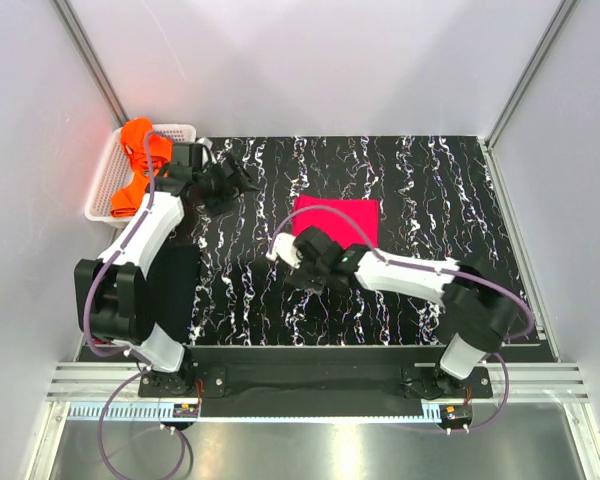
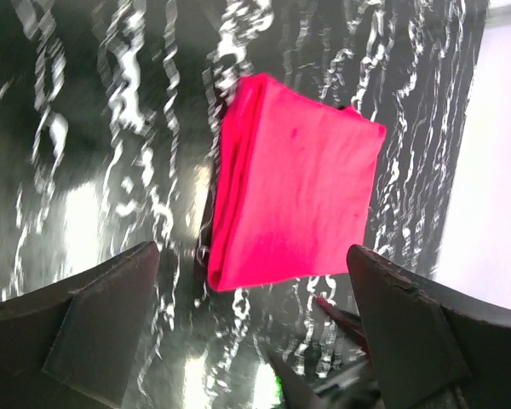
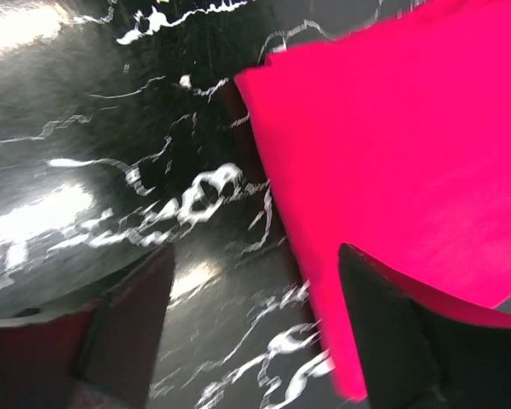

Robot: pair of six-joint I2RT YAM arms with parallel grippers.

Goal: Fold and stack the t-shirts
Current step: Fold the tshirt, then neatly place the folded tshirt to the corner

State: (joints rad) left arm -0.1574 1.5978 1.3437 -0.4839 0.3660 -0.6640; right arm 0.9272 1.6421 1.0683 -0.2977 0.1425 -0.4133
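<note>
A hot pink t-shirt (image 1: pixel 338 220) lies folded flat in a square at the middle of the mat; it also shows in the left wrist view (image 2: pixel 298 200) and the right wrist view (image 3: pixel 392 145). Orange t-shirts (image 1: pixel 140 165) are heaped in the basket at the far left. A flat black cloth (image 1: pixel 177 290), likely the black t-shirt, lies on the mat's left side under my left arm. My left gripper (image 1: pixel 242 180) is open and empty, left of the pink t-shirt (image 2: pixel 251 290). My right gripper (image 1: pixel 298 262) is open and empty, just above the pink t-shirt's near left corner (image 3: pixel 255 256).
A white lattice basket (image 1: pixel 108 175) stands off the mat's far left corner. The black white-veined mat (image 1: pixel 430 200) covers the table. White walls close in the back and both sides. A metal rail (image 1: pixel 310 385) runs along the near edge.
</note>
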